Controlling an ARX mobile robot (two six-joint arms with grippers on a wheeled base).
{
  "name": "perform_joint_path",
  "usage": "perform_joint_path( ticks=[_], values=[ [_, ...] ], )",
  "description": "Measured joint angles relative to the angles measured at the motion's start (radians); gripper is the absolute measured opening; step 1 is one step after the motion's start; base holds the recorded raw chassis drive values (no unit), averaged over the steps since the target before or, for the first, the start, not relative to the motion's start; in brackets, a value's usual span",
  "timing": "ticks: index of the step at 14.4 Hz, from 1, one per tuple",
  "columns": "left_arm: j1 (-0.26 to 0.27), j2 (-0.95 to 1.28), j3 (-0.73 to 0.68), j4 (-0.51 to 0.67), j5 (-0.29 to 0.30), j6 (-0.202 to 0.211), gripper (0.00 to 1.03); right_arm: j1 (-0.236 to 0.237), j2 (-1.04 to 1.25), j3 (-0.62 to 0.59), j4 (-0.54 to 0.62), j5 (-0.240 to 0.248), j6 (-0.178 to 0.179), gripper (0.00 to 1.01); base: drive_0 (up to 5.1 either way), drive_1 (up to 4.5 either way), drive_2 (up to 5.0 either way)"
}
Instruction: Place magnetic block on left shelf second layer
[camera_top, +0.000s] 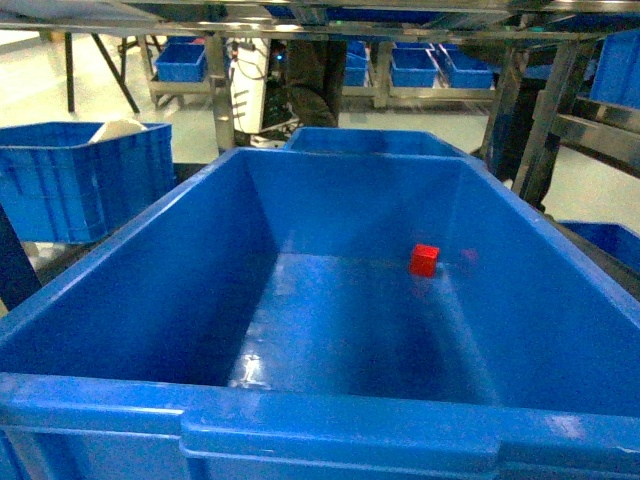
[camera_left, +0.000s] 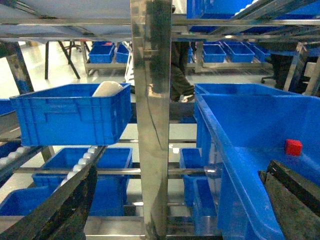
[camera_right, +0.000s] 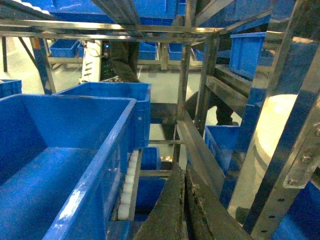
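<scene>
1. Inside the big blue tub (camera_top: 300, 330), the magnetic block (camera_top: 424, 260) sits on the smooth, shiny floor near the right wall. It is a small red cube with flat sides.
2. The tub rests straight ahead, and the left shelf second layer (camera_left: 152, 115) is made of shiny steel.
3. The left hand (camera_left: 175, 200) is wide apart, with rough dark fingers (camera_left: 65, 205).
4. The right hand (camera_right: 182, 210) is pressed together and holds nothing.

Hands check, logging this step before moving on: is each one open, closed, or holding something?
Left hand: open, fingers wide apart, holding nothing.
Right hand: closed, fingers pressed together, nothing between them.
</scene>
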Motion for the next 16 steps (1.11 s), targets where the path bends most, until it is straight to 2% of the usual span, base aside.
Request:
perform_joint_path(
  ticks=[2,9,10,14,15,16],
  values=[
    [0.0,0.0,0.0,0.0,0.0,0.0,0.98,0.01,-0.174,-0.038,-0.153,-0.018,0.001,0.02,0.0,0.0,0.0],
    [0.0,0.0,0.0,0.0,0.0,0.0,0.98,0.01,-0.215,-0.07,-0.142,-0.018,0.002,0.02,0.0,0.0,0.0],
    [0.0,0.0,0.0,0.0,0.0,0.0,0.98,0.01,-0.215,-0.07,-0.142,-0.018,0.001,0.1,0.0,0.0,0.0],
    [0.0,0.0,0.0,0.0,0.0,0.0,0.98,0.01,-0.215,-0.07,-0.142,-0.018,0.002,0.59,0.0,0.0,0.0],
    [0.0,0.0,0.0,0.0,0.0,0.0,0.98,0.01,-0.215,-0.07,-0.142,-0.018,0.002,0.83,0.0,0.0,0.0],
    [0.0,0.0,0.0,0.0,0.0,0.0,0.98,0.01,-0.215,-0.07,-0.142,-0.018,0.002,0.96,0.0,0.0,0.0]
  ],
)
